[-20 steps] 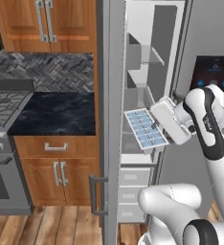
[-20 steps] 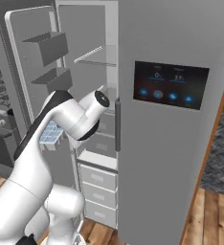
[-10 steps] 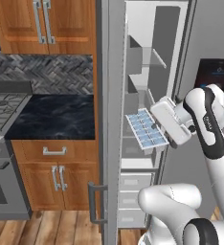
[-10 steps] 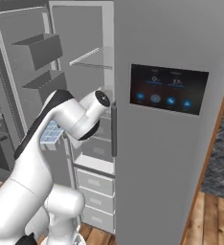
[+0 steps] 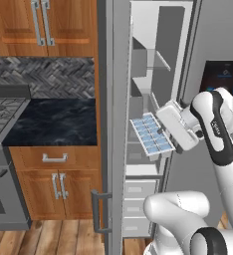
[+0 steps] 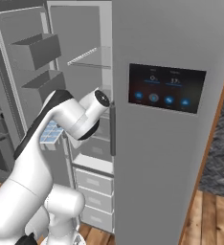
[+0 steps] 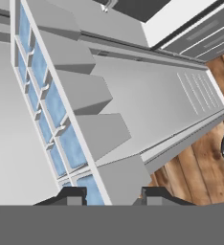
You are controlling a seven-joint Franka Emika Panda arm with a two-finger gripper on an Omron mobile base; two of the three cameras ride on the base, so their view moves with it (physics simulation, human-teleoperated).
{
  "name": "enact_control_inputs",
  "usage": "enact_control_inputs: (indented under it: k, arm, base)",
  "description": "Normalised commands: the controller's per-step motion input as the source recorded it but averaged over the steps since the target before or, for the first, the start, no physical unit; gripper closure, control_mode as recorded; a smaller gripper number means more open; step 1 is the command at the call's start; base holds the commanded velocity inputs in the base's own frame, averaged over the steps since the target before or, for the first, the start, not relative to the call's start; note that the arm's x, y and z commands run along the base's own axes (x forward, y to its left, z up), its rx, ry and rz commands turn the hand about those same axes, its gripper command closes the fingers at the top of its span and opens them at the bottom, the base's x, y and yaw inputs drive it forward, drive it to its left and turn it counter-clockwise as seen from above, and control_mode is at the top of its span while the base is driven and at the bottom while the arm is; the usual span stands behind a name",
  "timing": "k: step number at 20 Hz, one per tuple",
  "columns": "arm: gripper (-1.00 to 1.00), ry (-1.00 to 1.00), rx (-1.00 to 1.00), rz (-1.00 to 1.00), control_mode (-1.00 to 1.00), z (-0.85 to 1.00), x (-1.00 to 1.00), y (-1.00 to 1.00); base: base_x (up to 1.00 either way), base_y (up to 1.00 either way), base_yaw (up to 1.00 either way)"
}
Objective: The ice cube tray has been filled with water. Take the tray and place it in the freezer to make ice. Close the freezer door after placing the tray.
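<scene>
Gripper (image 5: pixel 164 133) holds ice cube tray (image 5: pixel 151 135) at freezer (image 5: pixel 153 74).

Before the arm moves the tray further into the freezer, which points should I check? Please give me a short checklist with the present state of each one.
1. The small white plastic ice cube tray with pale-blue cells is in the two-finger gripper: ok, the tray rises between the fingertips in the hand view.
2. The narrow grey steel freezer door is open: ok.
3. The tray is level: not ok, it tilts in the left base view.
4. The pale blue water is in the cells: ok.
5. A free white shelf inside the tall grey freezer: cannot tell which one fits.
</scene>
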Motion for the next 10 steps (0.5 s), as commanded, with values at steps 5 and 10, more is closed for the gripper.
enact_control_inputs:
  k: [5,10]
  arm:
    - [1.00,0.00,0.00,-0.02,-1.00,-0.01,0.00,0.00]
    - [1.00,0.00,0.00,-0.05,-1.00,0.00,0.00,0.00]
  base:
    - [0.00,0.00,-0.09]
    - [0.00,0.00,0.00]
